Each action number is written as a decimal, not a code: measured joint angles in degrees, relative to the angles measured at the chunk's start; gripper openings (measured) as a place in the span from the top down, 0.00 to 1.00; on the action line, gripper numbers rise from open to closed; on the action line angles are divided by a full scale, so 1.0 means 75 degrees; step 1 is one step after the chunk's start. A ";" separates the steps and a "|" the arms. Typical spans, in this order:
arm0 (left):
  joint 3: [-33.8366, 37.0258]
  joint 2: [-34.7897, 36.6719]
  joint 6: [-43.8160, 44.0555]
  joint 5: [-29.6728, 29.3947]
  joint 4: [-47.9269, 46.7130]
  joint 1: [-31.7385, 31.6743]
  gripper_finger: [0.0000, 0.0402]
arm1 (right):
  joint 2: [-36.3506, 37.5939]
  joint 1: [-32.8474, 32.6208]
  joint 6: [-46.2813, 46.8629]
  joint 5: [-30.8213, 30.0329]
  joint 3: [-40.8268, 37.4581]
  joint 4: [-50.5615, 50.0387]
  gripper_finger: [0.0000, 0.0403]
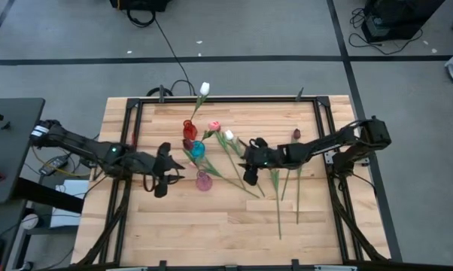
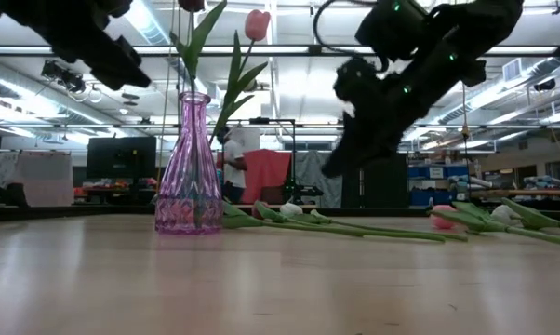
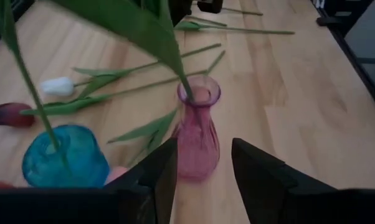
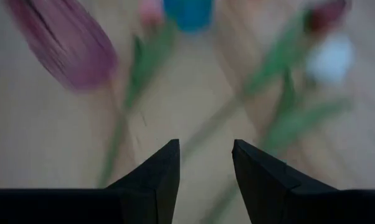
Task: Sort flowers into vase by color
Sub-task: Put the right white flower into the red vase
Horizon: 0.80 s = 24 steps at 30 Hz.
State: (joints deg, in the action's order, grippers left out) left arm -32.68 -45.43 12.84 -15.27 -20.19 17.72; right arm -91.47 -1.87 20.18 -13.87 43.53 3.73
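Note:
Three glass vases stand mid-table: a red vase, a blue vase and a pink vase. Each holds a tulip stem. Other flowers lie flat on the wood: a white tulip, a maroon tulip and long green stems. My left gripper is open, just left of the pink vase and clear of it. My right gripper hangs open above the lying stems, right of the vases, with nothing between its fingers.
A white tulip and a maroon tulip lie beside the blue vase. A black frame runs around the tabletop. Bare wood stretches toward the near edge. A person stands in the room beyond.

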 joint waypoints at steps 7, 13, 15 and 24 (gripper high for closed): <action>0.0025 0.0615 0.0133 -0.0350 -0.0128 0.0256 0.61 | 0.0509 -0.0220 0.1934 0.0304 0.0755 -0.4419 0.60; 0.0034 0.0556 0.0486 -0.0353 -0.0093 0.0256 0.61 | 0.0751 -0.0006 0.3033 0.1847 0.0803 -0.7218 0.61; 0.0034 0.0539 0.0564 -0.0349 -0.0192 0.0256 0.61 | 0.0751 0.0083 0.3223 0.1892 0.0798 -0.7878 0.61; 0.0031 0.0513 0.0931 -0.0286 -0.0366 0.0256 0.61 | 0.0754 0.0210 0.3503 0.3182 0.0468 -0.8810 0.65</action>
State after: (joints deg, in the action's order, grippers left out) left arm -32.45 -41.58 19.82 -17.41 -22.93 19.64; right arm -85.82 -0.30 46.45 9.99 47.04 -62.34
